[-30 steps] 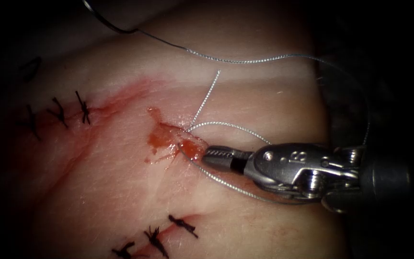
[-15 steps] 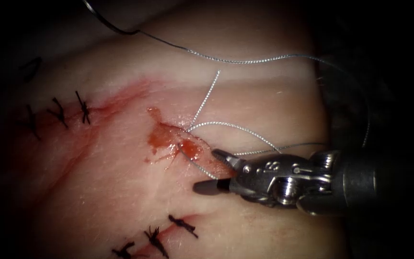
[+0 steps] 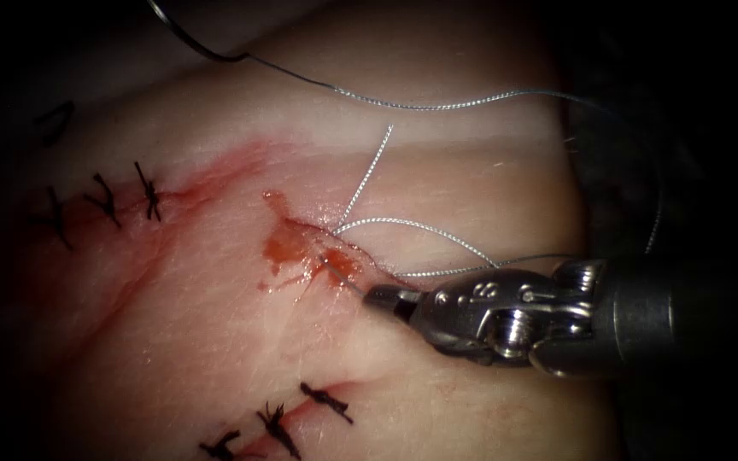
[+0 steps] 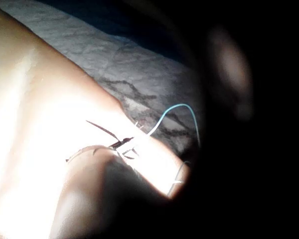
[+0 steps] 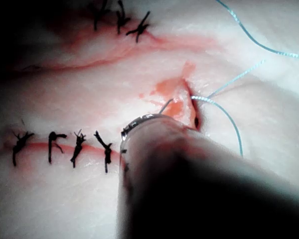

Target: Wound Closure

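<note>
Right needle driver (image 3: 383, 296), jaws clenched on the thin silver thread (image 3: 412, 225) beside the small red-wet cut (image 3: 335, 260) at its tip, curved dark needle (image 3: 185, 38) lying free far beyond; that cut unclosed, neighbouring black stitches (image 3: 104, 201) finished.

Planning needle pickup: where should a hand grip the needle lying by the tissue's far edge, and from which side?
Probably mid-arc, coming from the left: the needle lies free, outside the tissue, its thread end pointing right. The right hand is shut on the thread beside the cut.
</note>
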Robot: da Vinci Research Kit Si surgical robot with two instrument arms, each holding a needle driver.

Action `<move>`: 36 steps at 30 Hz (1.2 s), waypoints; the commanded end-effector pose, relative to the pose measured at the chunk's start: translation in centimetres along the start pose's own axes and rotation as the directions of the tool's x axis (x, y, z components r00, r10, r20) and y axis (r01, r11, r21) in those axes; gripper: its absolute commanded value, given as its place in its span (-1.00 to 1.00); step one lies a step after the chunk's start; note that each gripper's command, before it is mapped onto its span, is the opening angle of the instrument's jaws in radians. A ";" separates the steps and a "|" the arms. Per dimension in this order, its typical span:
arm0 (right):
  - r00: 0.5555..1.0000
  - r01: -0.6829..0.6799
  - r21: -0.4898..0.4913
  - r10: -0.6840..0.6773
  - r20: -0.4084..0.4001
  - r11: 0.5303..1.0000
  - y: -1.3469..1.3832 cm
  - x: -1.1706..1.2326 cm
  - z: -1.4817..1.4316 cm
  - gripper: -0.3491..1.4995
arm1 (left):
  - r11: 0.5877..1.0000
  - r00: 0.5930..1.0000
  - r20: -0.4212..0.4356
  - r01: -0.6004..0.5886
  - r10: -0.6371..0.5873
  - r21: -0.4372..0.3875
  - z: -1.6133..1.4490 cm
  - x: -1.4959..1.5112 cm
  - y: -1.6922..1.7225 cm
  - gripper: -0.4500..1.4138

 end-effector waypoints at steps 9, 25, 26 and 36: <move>0.951 -0.075 -0.078 0.094 0.293 0.994 0.91 -1.24 -0.96 -1.00 | 1.000 1.000 0.002 0.003 -0.003 -0.002 0.03 0.02 -0.02 -1.00; 0.903 -0.116 -0.141 0.164 0.396 0.983 1.83 -2.03 -1.84 0.40 | 1.000 1.000 0.000 -0.003 0.003 0.001 -0.02 0.07 0.01 -1.00; 0.920 -0.089 -0.109 0.124 0.372 0.990 1.76 -1.86 -1.79 0.42 | 1.000 1.000 -0.001 -0.003 0.003 0.001 -0.01 0.07 0.01 -1.00; 0.992 -0.122 -0.003 0.122 0.020 0.993 0.59 -0.29 -0.33 0.18 | 1.000 1.000 -0.005 -0.005 0.005 0.003 0.01 0.06 0.00 -1.00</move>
